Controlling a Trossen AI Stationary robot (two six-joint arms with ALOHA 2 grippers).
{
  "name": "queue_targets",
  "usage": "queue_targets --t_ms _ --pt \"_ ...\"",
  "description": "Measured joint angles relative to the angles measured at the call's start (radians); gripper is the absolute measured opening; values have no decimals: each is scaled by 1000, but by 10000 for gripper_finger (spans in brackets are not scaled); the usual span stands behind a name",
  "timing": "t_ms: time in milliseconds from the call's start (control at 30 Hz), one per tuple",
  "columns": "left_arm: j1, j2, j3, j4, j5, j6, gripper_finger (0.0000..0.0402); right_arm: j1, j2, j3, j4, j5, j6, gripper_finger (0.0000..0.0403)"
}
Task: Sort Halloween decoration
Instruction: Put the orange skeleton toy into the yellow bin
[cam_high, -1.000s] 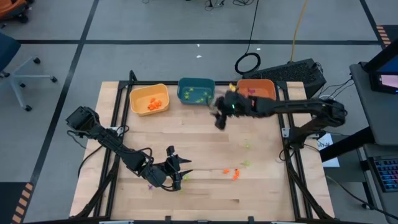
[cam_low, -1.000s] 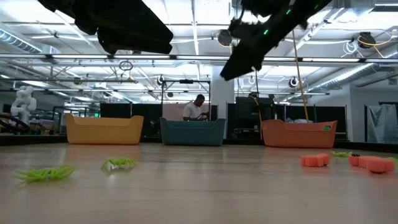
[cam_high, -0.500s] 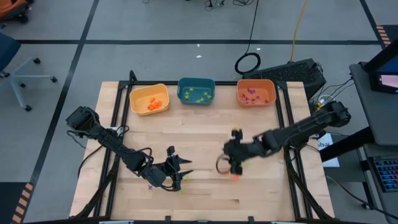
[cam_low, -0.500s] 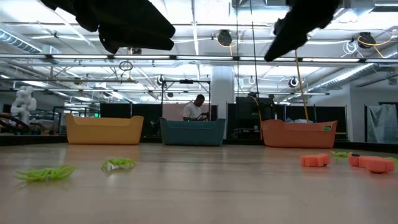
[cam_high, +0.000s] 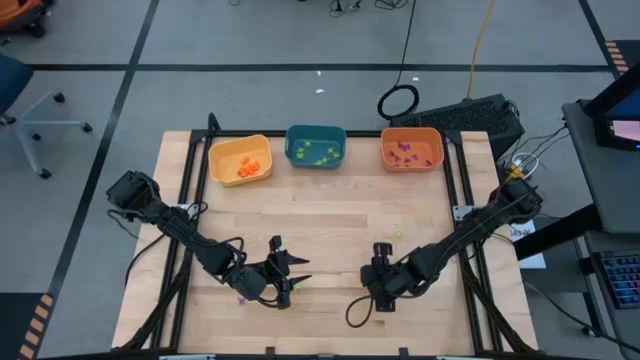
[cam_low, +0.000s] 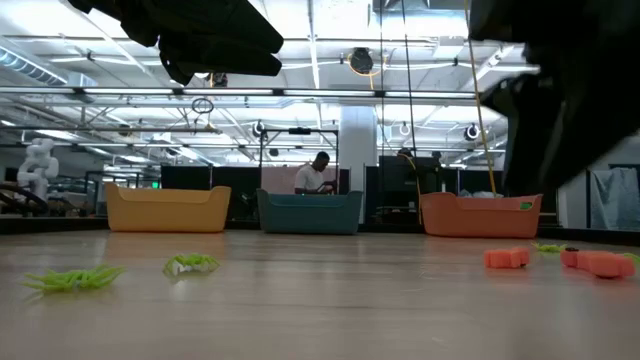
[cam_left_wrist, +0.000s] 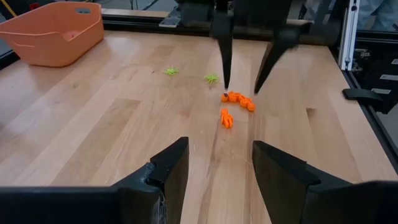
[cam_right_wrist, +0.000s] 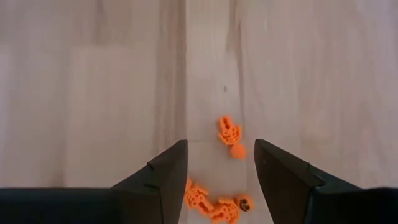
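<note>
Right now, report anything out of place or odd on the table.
Nothing is damaged or tipped. A few trinkets remain loose on the table: orange trinkets under the open right gripper, green trinkets near the left gripper. The three bins stand upright along the far edge.

No legible txt, label, brand, no. or sign is found in any view. Nothing is printed on the yellow bin (cam_high: 240, 159), teal bin (cam_high: 316, 146) or orange bin (cam_high: 411, 149), as seen from above and at table level. A small green patch is seen on the orange bin's wall in the low view, but it can't be read. Screens at the room's right edge are glimpsed from above; their content is too small to be made out.
</note>
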Motion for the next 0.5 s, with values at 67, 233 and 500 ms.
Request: queue_targets --t_ms 67,233,500 --pt "0 0 0 0 0 0 177 4 46 0 7 1 3 173" --pt "0 0 0 0 0 -1 177 4 137 0 23 -1 -10 173" --pt "0 0 0 0 0 0 177 3 159 0 23 68 -29 173"
